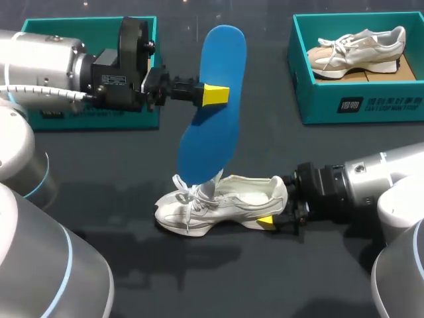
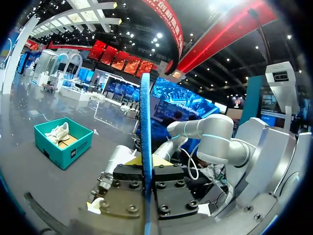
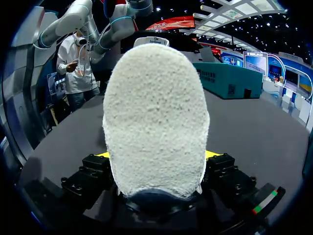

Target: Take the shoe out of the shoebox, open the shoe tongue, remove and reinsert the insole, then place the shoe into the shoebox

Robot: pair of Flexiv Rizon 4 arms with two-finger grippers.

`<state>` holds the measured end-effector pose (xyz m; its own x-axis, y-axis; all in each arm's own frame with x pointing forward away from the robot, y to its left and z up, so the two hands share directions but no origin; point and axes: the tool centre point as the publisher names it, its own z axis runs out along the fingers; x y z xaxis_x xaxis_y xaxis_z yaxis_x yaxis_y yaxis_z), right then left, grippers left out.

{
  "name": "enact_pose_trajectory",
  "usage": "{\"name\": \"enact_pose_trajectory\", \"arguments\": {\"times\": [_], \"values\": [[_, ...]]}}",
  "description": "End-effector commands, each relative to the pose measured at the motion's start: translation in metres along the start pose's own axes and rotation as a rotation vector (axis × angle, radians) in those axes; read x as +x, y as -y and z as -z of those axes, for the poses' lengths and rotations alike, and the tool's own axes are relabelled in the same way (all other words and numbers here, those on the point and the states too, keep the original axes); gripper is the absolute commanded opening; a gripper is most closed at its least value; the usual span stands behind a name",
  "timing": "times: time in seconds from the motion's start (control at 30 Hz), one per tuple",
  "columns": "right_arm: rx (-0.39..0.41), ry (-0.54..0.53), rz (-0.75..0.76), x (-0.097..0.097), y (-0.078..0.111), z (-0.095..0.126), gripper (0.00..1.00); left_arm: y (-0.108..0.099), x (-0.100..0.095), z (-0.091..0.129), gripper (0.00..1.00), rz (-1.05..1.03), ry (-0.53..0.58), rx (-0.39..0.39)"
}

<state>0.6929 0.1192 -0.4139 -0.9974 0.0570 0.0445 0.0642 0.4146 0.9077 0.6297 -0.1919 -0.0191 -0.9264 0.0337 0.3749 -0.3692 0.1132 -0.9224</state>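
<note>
Plainly, the left gripper (image 1: 213,95) was clenched on the blue insole (image 1: 213,99), one finger on each face at about mid-length. The left wrist view showed the insole (image 2: 145,147) edge-on, pinched between the two yellow tips. It was held upright and slightly tilted above the table (image 1: 331,152). Whether its low end touched the laces and tongue (image 1: 211,187) of the white shoe (image 1: 222,202) could not be told.

The right gripper (image 1: 277,213) was grasping the shoe by its heel, with one yellow tip showing at the near side of the sole. In the right wrist view the fuzzy heel (image 3: 156,122) filled the space between the fingers, which pressed it from both sides. The shoe stood on its sole near the middle of the table, toe to the left, outside both boxes.

At the far right, the right shoebox (image 1: 361,106) held a second sneaker (image 1: 358,52), lying with its toe to the left. The left wrist view showed this box (image 2: 73,149) too. At the far left, the left shoebox (image 1: 66,26) stood behind the left arm, which hid most of its inside.
</note>
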Motion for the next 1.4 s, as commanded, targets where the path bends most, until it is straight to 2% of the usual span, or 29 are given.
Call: {"name": "enact_pose_trajectory", "arguments": {"times": [0.03,0.2,0.6,0.67,0.87,1.17,1.4], "values": [[0.005,0.001,0.000,0.001,0.000,0.000,0.00,-0.021,0.021,0.021,0.00,0.004,0.006,0.052],[0.005,0.001,0.000,0.001,0.000,0.000,0.00,-0.045,0.030,0.029,0.00,0.049,0.005,0.092],[0.005,0.001,0.000,0.001,0.000,0.000,0.00,-0.045,0.030,0.029,0.00,0.049,0.005,0.092],[0.005,0.001,0.000,0.001,0.000,0.000,0.00,-0.048,0.035,0.024,0.00,0.050,-0.007,0.076],[0.005,0.001,0.000,0.001,0.000,0.000,0.00,-0.051,0.037,0.021,0.00,0.097,-0.024,0.087],[0.005,0.001,0.000,0.001,0.000,0.000,0.00,-0.045,0.037,0.025,0.00,0.121,-0.043,0.137],[0.005,0.001,0.000,0.001,0.000,0.000,0.00,-0.041,0.039,0.025,0.00,0.116,-0.056,0.141]]}}
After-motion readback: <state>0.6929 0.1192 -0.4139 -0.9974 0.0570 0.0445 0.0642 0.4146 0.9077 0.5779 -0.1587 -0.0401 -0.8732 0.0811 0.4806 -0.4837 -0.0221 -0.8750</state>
